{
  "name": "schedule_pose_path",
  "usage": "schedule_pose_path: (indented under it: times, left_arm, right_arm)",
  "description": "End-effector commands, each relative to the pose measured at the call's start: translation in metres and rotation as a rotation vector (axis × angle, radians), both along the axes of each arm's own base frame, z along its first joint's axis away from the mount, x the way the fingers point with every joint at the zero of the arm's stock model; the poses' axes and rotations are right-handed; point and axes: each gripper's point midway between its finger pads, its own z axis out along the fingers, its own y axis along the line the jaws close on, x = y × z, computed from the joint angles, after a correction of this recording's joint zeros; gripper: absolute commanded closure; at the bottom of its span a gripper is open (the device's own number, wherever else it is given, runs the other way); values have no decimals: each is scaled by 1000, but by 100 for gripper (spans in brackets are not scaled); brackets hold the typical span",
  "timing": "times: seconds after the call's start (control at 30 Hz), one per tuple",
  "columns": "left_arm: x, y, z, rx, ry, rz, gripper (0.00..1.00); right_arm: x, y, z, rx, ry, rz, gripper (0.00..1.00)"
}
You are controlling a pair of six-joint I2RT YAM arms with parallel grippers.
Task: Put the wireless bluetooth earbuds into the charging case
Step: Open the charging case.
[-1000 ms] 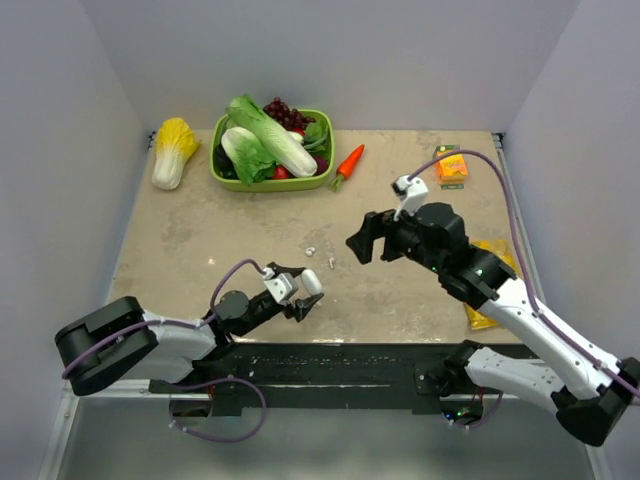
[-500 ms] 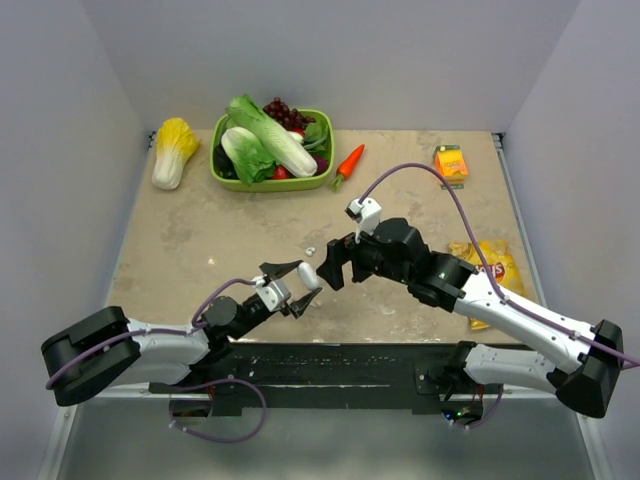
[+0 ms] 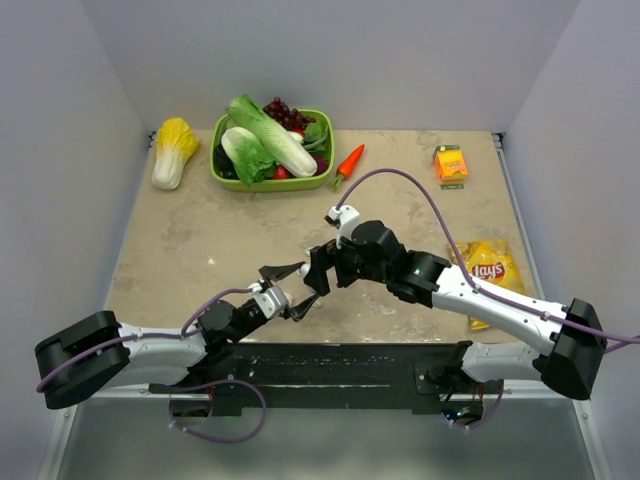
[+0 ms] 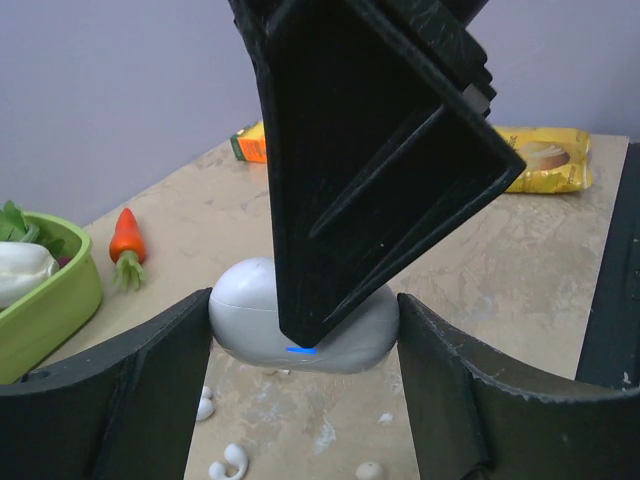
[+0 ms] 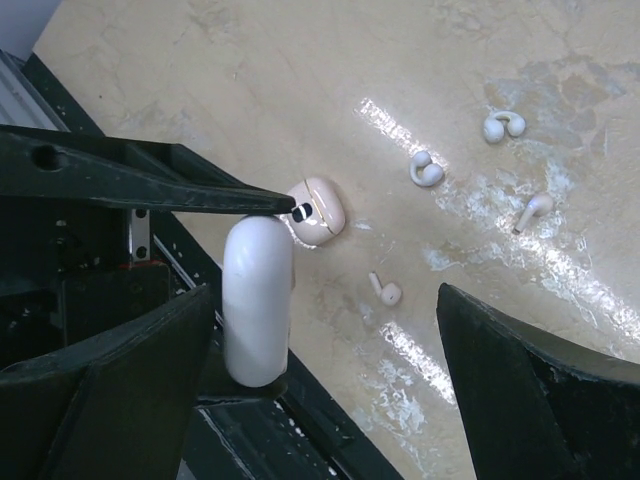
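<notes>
Jaws of the left gripper (image 3: 292, 290) stand partway apart and are clamped on the small cream-white rounded plastic charging case (image 4: 245, 310), one black finger against each side, with a tiny blue light glowing low on its smooth front. The right gripper (image 3: 322, 276) has its jaws spread wide with the case between them, not yet gripped. It hangs directly over the case, and one of its black ribbed fingers (image 4: 370, 170) comes down in front of it in the left wrist view. From where I stand, the only writing I can read is "Lay's" on the glossy yellow crisp bag (image 3: 487, 272) lying flat at the right of the table. The small orange carton (image 3: 451, 162) at the far right carries print too small to make out. The left arm lies low, stretched forward from its base towards the middle of the near edge. The right arm reaches leftward across the table with its wrist bent down over the other gripper. The tiny white plastic earbuds (image 5: 427, 168) lie scattered on the beige mottled table (image 3: 200, 240) just beyond the case, some hooked and some stemmed. One rounder pale-pink piece (image 5: 318, 210) with a dark dot sits just beside the case. At the far side stands a lime-green plastic bowl (image 3: 270, 184) heaped with leafy vegetables and grapes. A toy orange carrot (image 3: 348, 162) lies beside it, and a yellow-white cabbage (image 3: 173, 150) lies further left.
</notes>
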Motion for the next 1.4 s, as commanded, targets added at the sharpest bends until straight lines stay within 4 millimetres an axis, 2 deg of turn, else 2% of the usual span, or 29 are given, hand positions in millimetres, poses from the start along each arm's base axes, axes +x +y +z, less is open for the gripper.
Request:
schedule_pose_path:
  times: [0.0, 0.77, 1.0, 1.07, 1.2, 1.37]
  left_arm:
    - [-10, 10, 83, -249, -179, -5, 100]
    - [-11, 14, 78, -238, -161, 25, 100]
    - [-11, 15, 76, -237, -150, 31, 100]
    - [-11, 15, 74, -234, -146, 35, 100]
    - [-9, 14, 72, -226, -140, 42, 100]
    - [-9, 13, 73, -233, -139, 38, 100]
  right_arm:
    - [4, 4, 16, 43, -17, -24, 5]
    - [8, -26, 29, 52, -57, -151, 6]
    - [10, -32, 41, 81, -83, -182, 17]
    - [9, -32, 44, 93, -86, -177, 17]
    - [-1, -19, 63, 194, -100, -99, 17]
    - [-5, -8, 58, 190, -74, -46, 24]
